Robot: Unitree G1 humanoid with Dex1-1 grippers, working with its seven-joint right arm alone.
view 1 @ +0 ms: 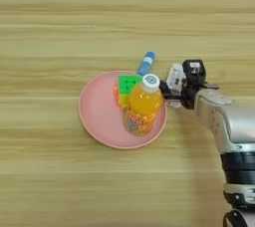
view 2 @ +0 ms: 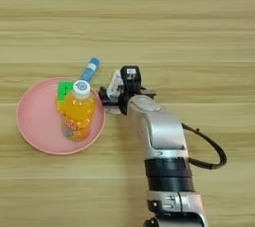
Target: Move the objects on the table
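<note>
An orange juice bottle (view 1: 144, 105) with a white cap stands on the right half of the pink plate (view 1: 99, 114). Behind it on the plate sits the multicoloured puzzle cube (view 1: 127, 85), partly hidden by the bottle. The blue-and-white tube (view 1: 147, 63) lies on the table at the plate's far rim, pointing up and to the right. Just right of the plate, my right gripper (view 1: 175, 83) is open at the small white remote (view 1: 176, 75). The remote is tilted and close to the bottle's cap.
The silver forearm (view 2: 154, 131) comes in from the bottom edge, with a black cable (view 2: 211, 151) looping on its right. The wood-grain table (view 1: 60, 32) stretches wide on all sides of the plate.
</note>
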